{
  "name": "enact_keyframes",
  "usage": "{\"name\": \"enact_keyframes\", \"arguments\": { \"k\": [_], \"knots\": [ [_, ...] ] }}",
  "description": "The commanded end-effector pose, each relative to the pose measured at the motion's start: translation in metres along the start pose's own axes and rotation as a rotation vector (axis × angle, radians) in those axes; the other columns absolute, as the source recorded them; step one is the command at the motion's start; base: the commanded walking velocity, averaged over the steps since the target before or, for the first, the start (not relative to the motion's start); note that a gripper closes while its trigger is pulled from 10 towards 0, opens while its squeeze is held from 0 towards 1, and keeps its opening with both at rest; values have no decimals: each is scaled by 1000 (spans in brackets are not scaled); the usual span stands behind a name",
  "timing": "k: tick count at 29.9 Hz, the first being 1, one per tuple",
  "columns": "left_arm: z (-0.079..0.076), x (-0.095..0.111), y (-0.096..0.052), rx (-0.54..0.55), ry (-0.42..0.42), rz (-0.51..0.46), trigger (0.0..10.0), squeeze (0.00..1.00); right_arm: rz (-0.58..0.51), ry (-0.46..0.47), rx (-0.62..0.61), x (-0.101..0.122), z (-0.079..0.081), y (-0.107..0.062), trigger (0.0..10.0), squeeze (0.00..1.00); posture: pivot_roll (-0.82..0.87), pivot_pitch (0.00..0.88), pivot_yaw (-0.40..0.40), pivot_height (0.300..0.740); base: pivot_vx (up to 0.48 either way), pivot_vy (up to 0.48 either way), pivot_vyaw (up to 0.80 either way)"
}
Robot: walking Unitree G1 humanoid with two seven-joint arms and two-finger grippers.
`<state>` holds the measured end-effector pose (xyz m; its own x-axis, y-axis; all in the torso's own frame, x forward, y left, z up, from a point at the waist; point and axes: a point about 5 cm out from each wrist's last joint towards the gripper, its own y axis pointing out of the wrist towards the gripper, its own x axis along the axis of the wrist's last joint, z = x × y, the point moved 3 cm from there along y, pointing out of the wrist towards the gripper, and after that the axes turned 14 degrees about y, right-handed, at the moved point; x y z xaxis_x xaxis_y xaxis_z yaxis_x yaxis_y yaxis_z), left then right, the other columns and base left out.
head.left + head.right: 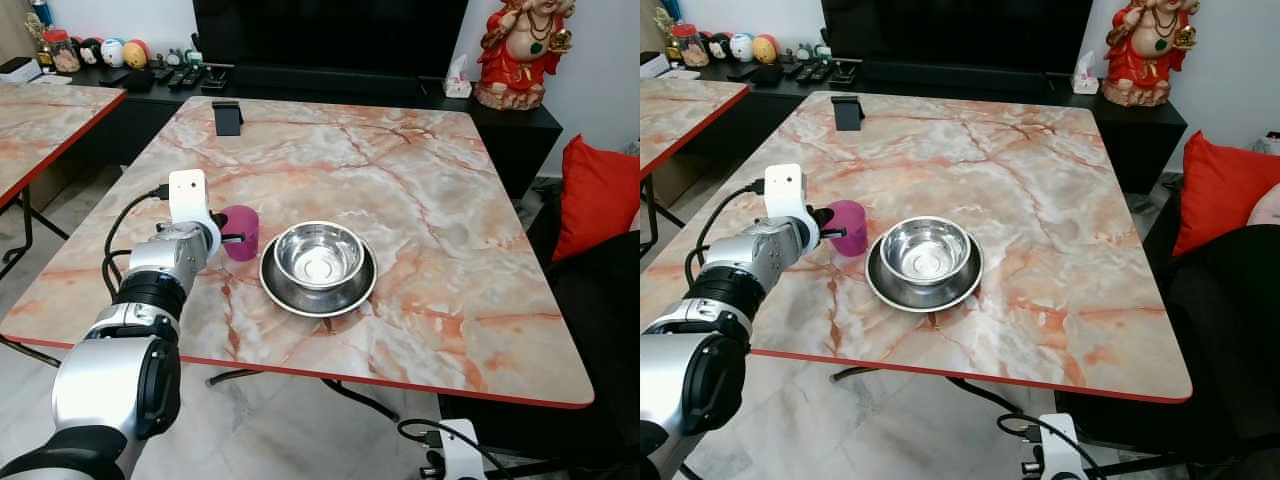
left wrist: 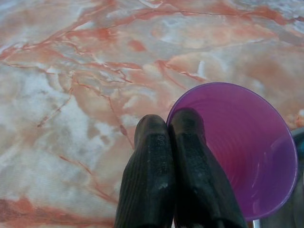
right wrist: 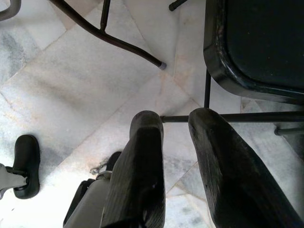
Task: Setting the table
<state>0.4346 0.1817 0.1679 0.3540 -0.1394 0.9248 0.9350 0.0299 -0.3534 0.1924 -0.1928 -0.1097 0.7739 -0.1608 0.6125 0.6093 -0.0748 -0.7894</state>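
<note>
A purple plastic cup (image 1: 240, 232) stands upright on the marble table (image 1: 430, 170), just left of a steel bowl (image 1: 318, 254) that sits on a steel plate (image 1: 288, 291). My left gripper (image 1: 231, 238) reaches in from the near left and is shut on the cup's near rim. In the left wrist view one finger is inside the cup (image 2: 247, 156) and the other outside, pressed together at the rim (image 2: 168, 124). My right gripper (image 3: 175, 118) hangs low over the floor, open and holding nothing.
A small black stand (image 1: 228, 117) sits at the table's far left edge. A second marble table (image 1: 40, 120) is to the left. On the right are a red cushion (image 1: 598, 195) and a dark chair (image 1: 600, 330). A TV cabinet with a red statue (image 1: 520, 50) lies beyond.
</note>
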Motion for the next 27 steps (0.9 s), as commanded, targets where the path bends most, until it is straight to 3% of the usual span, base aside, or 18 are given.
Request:
{"name": "enact_keyframes", "arguments": {
  "k": [1,2,4,5,7,13,14,15,16,19,20,22,23,27],
  "knots": [
    [-4,3,0,-13,6,3,10000,376,14,-2,-9,-3,-3,-1,10000,0,52,0,-47,731,0,0,0],
    [-4,3,0,-14,7,3,10000,431,14,-2,-9,-3,-3,-1,10000,0,52,0,-47,731,0,0,0],
    [-5,3,0,-17,7,1,10000,431,14,-2,-9,-3,-3,-1,10000,0,52,0,-47,731,0,0,0],
    [-5,3,0,-18,7,0,10000,490,14,-2,-9,-3,-3,-1,10000,0,52,0,-47,731,0,0,0],
    [-7,3,0,-23,12,-3,10000,514,15,-2,-8,-3,-3,-1,10000,0,52,0,-48,731,0,0,0],
    [-8,4,0,-28,12,-6,10000,514,15,0,-9,-3,-3,-1,10000,0,52,0,-47,731,0,0,0],
    [-8,4,0,-28,13,-7,10000,773,15,0,-9,-4,-3,-1,10000,0,53,0,-47,731,0,0,0],
    [-8,4,0,-28,13,-8,10000,773,15,0,-9,-4,-3,-1,10000,0,53,0,-47,731,0,0,0],
    [-8,5,0,-27,13,-10,10000,988,15,0,-8,-4,-3,-1,10000,0,53,0,-47,731,0,0,0],
    [-8,6,0,-27,13,-12,10000,988,15,1,-8,-4,-3,-1,10000,0,53,0,-47,731,0,0,0],
    [-8,6,0,-26,13,-13,10000,702,15,1,-8,-4,-3,-1,10000,0,53,0,-47,731,0,0,0],
    [-8,8,0,-23,11,-20,10000,702,15,1,-9,-4,-3,-1,10000,0,52,0,-47,731,0,0,0],
    [-7,12,-1,-17,8,-35,10000,0,15,1,-8,-4,-3,-1,10000,0,52,0,-47,731,0,0,0],
    [-6,20,-2,-7,20,-76,10000,0,16,0,-8,-4,-3,-1,10000,0,53,0,-48,731,0,0,0]
  ]
}}
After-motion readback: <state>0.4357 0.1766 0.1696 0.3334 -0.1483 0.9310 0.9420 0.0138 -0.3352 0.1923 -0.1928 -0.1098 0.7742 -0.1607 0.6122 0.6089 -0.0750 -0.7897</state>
